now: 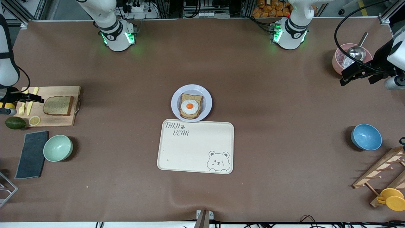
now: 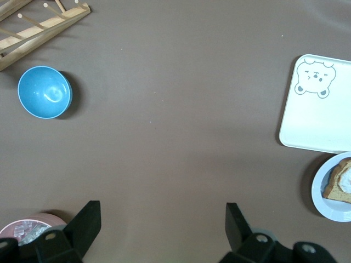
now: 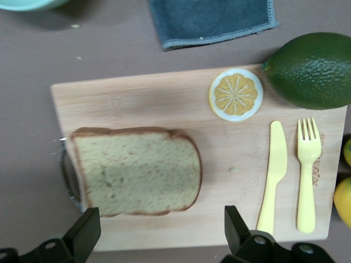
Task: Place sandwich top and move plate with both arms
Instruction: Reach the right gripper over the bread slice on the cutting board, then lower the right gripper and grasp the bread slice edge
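Front view shows you that nothing of the task is done yet. The sandwich top [image 1: 58, 105] lies flat on the wooden cutting board [image 1: 50, 122] at the right arm's end of the table, with a yellow knife [image 1: 31, 102], a yellow fork [image 1: 22, 107] and a lemon slice [image 1: 34, 120] on the same board and an avocado [image 1: 15, 123] just beside it. The plate [image 1: 206, 96] sits mid-table, carrying the bread slice with the fried egg [image 1: 190, 106], and it touches or nearly touches the edge of the bear-printed tray [image 1: 196, 147], which lies nearer the front camera.

Your right gripper [image 3: 159, 230] hovers over the cutting board with its fingers spread wide and empty; in the right wrist view the sandwich top [image 3: 137, 170] lies close under them, not yet gripped. Your left gripper [image 2: 162, 227] hangs over bare table at the left arm's end, near the pink bowl [image 1: 337, 60] with the metal ladle [image 1: 357, 50], also wide and holding nothing; that arm waits.

What you have left, as I judge it: close on the plain slice, carry it to the plate, lay it over the egg, then bring both arms in to shift the plate together. That is the whole job, so you stand at the first step.
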You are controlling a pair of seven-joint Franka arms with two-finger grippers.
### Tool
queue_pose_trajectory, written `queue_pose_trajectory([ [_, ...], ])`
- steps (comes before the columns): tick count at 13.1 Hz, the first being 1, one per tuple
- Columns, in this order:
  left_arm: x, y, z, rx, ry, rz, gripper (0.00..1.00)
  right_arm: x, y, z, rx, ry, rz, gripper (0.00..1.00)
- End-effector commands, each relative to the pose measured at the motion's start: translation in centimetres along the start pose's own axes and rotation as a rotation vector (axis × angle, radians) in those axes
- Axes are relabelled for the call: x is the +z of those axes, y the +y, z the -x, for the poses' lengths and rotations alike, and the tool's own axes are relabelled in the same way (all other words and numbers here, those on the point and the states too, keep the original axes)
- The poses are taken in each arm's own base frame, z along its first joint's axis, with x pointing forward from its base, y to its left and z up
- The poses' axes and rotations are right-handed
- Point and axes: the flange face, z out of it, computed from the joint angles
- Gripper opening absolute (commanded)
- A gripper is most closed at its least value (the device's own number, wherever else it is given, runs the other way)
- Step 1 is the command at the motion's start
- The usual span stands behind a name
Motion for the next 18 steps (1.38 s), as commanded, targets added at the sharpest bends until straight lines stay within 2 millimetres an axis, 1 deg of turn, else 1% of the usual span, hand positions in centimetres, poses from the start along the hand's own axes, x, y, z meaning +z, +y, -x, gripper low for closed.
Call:
queue_pose_trajectory([
  [1, -0.6, 0.0, 0.1, -0.003, -0.006, 0.023, 1.0, 2.9, 1.5, 0.0, -0.003, -0.017, -0.006, 1.0],
  [3, -0.6, 0.0, 0.1, -0.003, -0.006, 0.023, 1.0, 4.5, 2.0, -0.1, 0.004, -0.018, -0.012, 1.0],
  [4, -0.6, -0.1, 0.1, -0.005, -0.006, 0.023, 1.0, 4.6, 2.2, -0.5, -0.002, -0.014, -0.009, 1.0],
  [6, -0.6, 0.0, 0.1, -0.003, -0.006, 0.023, 1.0, 6.2, 2.9, -0.2, 0.008, -0.031, -0.031, 1.0],
  [7, -0.5, -0.1, 0.1, -0.005, -0.008, 0.023, 1.0, 7.5, 3.3, 0.1, 0.02, -0.046, -0.047, 1.0],
  [8, -0.6, -0.1, 0.1, -0.005, -0.006, 0.023, 1.0, 8.0, 3.3, 0.1, 0.02, -0.052, -0.052, 1.0],
  [11, -0.6, 0.0, 0.1, -0.003, -0.005, 0.024, 1.0, 8.0, 3.4, 0.1, 0.022, -0.052, -0.052, 1.0],
  [14, -0.6, 0.0, 0.1, -0.003, -0.005, 0.025, 1.0, 8.7, 3.6, 0.0, 0.025, -0.058, -0.058, 1.0],
  [16, -0.5, 0.0, 0.1, -0.003, -0.006, 0.025, 1.0, 8.3, 3.7, -0.4, 0.024, -0.049, -0.054, 1.0],
  [18, -0.6, 0.0, 0.1, -0.003, -0.005, 0.025, 1.0, 8.8, 3.6, -0.4, 0.023, -0.057, -0.058, 1.0],
])
